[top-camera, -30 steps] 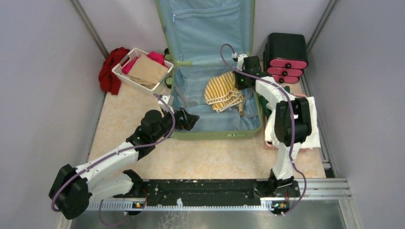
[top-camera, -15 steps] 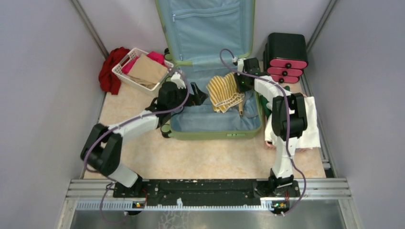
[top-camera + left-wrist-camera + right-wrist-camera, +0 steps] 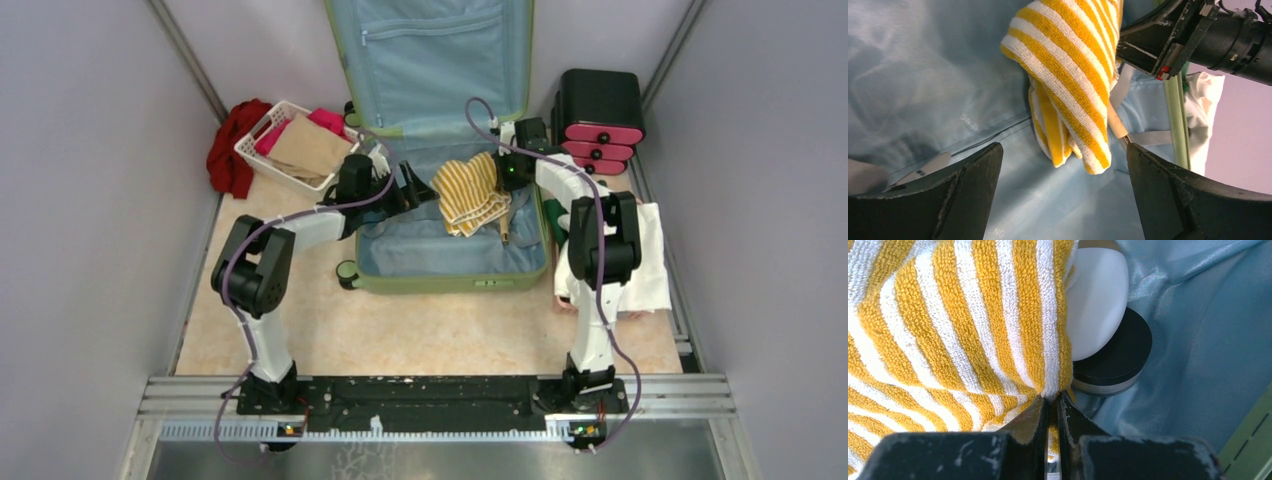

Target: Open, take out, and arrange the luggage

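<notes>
The light-green luggage (image 3: 450,283) lies open, its blue-lined lid (image 3: 440,60) standing up at the back. My right gripper (image 3: 500,172) is shut on a yellow-and-white striped towel (image 3: 468,190) and holds it low in the luggage; the pinch shows in the right wrist view (image 3: 1052,399). My left gripper (image 3: 420,192) is open and empty inside the luggage, just left of the towel (image 3: 1068,75), apart from it. A white jar with a black lid (image 3: 1108,345) lies under the towel.
A white basket (image 3: 300,145) of clothes and a red garment (image 3: 228,150) sit at the back left. A black-and-pink drawer box (image 3: 598,120) stands at the back right. A white cloth (image 3: 650,260) lies right of the luggage. A light-grey strap (image 3: 1148,137) crosses the lining.
My left arm has swung from the luggage's front left corner up and in, to just left of the towel. My right gripper has stayed nearly still, holding the towel.
</notes>
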Controlling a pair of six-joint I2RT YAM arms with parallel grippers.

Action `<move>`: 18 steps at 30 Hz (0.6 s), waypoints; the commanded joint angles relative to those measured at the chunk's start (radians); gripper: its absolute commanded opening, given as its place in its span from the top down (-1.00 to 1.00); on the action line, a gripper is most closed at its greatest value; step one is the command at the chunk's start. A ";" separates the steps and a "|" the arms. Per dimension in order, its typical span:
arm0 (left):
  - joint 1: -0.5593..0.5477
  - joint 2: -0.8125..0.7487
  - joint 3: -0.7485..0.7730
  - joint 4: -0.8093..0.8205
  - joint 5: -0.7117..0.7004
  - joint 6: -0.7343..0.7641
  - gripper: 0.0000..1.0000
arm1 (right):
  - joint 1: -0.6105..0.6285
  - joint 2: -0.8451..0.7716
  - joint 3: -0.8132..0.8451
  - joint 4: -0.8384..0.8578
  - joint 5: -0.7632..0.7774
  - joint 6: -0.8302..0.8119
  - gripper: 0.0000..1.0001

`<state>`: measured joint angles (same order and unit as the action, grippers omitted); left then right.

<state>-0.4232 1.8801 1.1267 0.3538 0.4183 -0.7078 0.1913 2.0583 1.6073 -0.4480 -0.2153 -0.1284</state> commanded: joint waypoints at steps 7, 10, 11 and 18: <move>-0.026 0.136 0.083 0.078 0.100 -0.174 -0.98 | -0.024 0.070 0.040 -0.059 0.094 -0.025 1.00; -0.047 0.187 0.112 0.090 0.091 -0.224 -0.98 | -0.025 0.072 0.040 -0.058 0.084 -0.022 1.00; -0.054 0.201 0.116 0.099 0.084 -0.242 -0.98 | -0.024 0.071 0.040 -0.059 0.080 -0.022 1.00; -0.080 0.274 0.124 0.225 0.071 -0.367 -0.54 | -0.024 0.073 0.038 -0.058 0.055 -0.017 1.00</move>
<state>-0.4896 2.0953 1.2369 0.4774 0.4870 -0.9791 0.1913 2.0750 1.6329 -0.4747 -0.2085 -0.1295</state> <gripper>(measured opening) 0.897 0.018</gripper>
